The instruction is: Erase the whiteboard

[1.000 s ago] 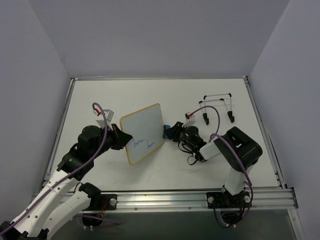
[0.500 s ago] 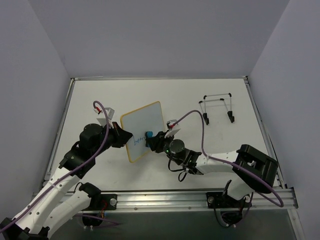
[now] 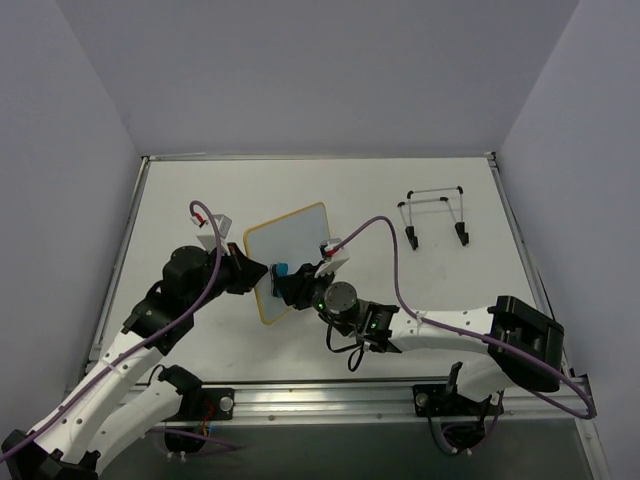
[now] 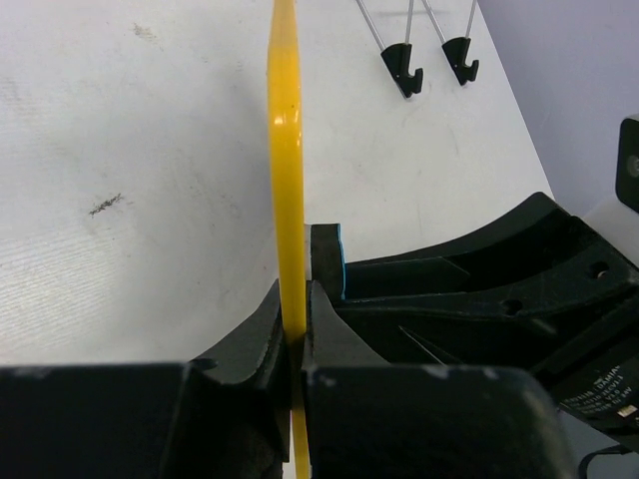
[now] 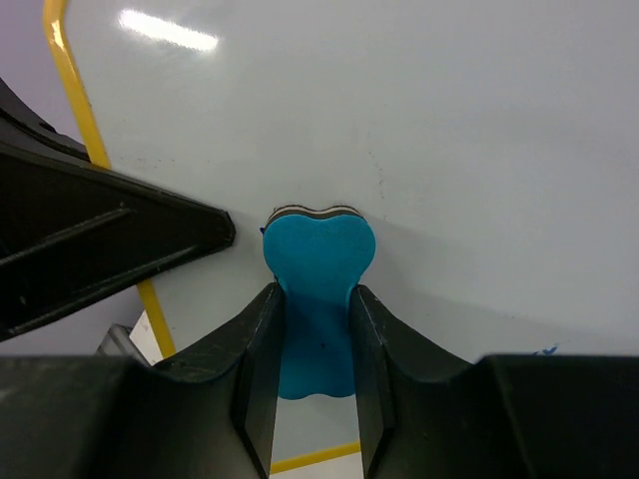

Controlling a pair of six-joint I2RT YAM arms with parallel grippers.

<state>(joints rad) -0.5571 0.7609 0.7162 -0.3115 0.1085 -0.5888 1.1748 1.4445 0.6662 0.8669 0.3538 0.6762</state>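
- Arms: two, bases at the near table (image 3: 350, 185) edge, both reaching in to one spot left of centre.
- Left gripper (image 4: 297, 299): fingers clamped on the yellow frame of the whiteboard (image 4: 285, 150), which it holds on edge. From this wrist the frame runs straight away from the fingers toward the far side.
- Right gripper (image 5: 318, 299): fingers closed on the blue eraser (image 5: 318, 264), whose long axis lies across the fingers and whose pad side faces the board.
- Key relation: the board's white face lies dead ahead of the right fingers, and the eraser's pad appears to press on it. The contact is near the gripped edge, just beside a left finger (image 5: 110, 249).
- Ink: one small blue stroke (image 5: 544, 351) shows low on the face, on the side of the eraser away from the left gripper. The rest of the face seen from the right wrist looks clean.
- Judgement: the wipe has to travel across the face away from the held edge, and the right arm must do it, since the left only steadies the board.
- Overhead: the board (image 3: 295, 245) stands tilted between the two grippers, above the table.
- Far right: one wire stand (image 3: 435, 212) with two black feet, well apart from the work.
- Count: one board, one eraser, one stand, two grippers.
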